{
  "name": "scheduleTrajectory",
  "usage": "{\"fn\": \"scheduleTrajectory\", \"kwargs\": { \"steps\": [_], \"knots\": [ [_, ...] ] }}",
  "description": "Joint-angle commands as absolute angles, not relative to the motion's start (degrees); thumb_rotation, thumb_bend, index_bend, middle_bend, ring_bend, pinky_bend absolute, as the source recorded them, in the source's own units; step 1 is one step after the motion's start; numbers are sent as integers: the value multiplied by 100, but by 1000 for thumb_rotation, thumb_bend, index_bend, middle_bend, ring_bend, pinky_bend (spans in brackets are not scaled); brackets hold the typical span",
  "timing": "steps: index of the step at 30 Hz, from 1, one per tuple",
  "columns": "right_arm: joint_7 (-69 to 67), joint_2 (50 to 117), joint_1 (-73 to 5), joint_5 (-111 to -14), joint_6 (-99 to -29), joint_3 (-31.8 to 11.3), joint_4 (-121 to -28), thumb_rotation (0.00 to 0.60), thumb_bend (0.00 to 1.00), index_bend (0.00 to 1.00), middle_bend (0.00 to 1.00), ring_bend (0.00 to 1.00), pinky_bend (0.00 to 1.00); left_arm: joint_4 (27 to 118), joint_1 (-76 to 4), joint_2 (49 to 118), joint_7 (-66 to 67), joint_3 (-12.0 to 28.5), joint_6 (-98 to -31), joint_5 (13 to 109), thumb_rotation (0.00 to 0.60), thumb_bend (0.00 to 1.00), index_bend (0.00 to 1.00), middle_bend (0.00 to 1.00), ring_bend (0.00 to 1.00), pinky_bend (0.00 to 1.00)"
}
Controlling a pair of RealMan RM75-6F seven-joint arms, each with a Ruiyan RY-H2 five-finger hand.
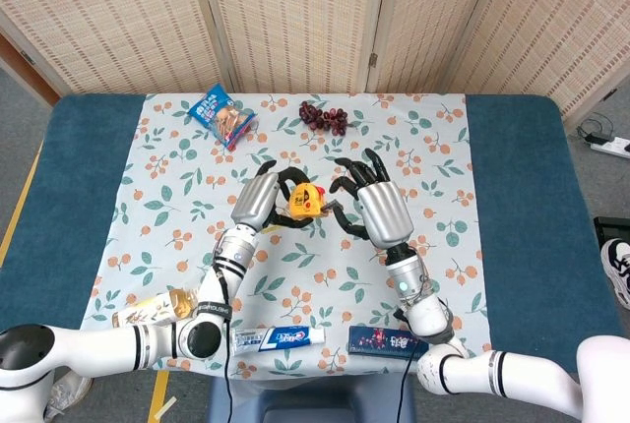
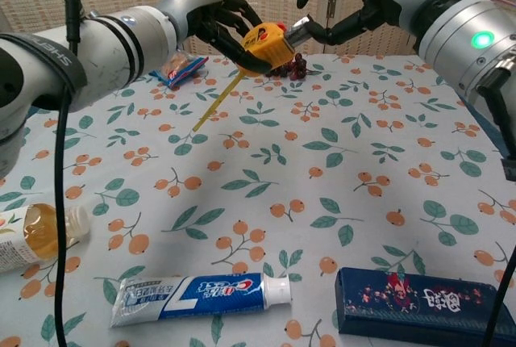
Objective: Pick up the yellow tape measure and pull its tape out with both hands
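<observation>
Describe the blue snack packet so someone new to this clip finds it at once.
Start at the floral tablecloth and go to its far edge, by the woven screens. The blue snack packet lies near the left of that edge, apart from the dark grapes to its right. It is the only flat blue wrapper up there.

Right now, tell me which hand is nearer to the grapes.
Right. The right hand hangs just in front of the grapes, a little to their right. The left hand, holding the yellow tape measure, sits further off to their left.
</observation>
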State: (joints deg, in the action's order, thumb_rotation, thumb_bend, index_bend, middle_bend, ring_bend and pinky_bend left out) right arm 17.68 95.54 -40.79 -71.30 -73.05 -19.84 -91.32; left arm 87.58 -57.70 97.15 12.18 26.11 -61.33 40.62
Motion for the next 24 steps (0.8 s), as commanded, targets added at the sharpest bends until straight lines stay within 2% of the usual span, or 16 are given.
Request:
{"fn": "scheduleTrajectory", "kwargs": {
  "steps": [1,8,16,24],
  "knots": [
    [1802,9564,-4086,-7088,-7288,-1988,-9153,600,444,473,262,259,0,8735,-5769,9727,1208,2623,-6129,4074,600,418,653,646,538,99],
    [1874,9581,-4098,-7011,-7281,-2001,-9164,600,444,481,370,335,0,8663,-5755,9743,1171,2657,-6090,4076,600,420,653,646,536,98],
    [1881,9605,-4117,-6992,-7272,-1999,-9151,600,447,550,416,356,0,8612,-5747,9761,1142,2689,-6076,4099,600,420,653,646,535,96],
    [1854,9575,-4106,-6989,-7276,-1997,-9195,600,541,615,429,358,0,8545,-5734,9777,1135,2692,-6068,4121,600,423,653,646,535,96]
  ]
}}
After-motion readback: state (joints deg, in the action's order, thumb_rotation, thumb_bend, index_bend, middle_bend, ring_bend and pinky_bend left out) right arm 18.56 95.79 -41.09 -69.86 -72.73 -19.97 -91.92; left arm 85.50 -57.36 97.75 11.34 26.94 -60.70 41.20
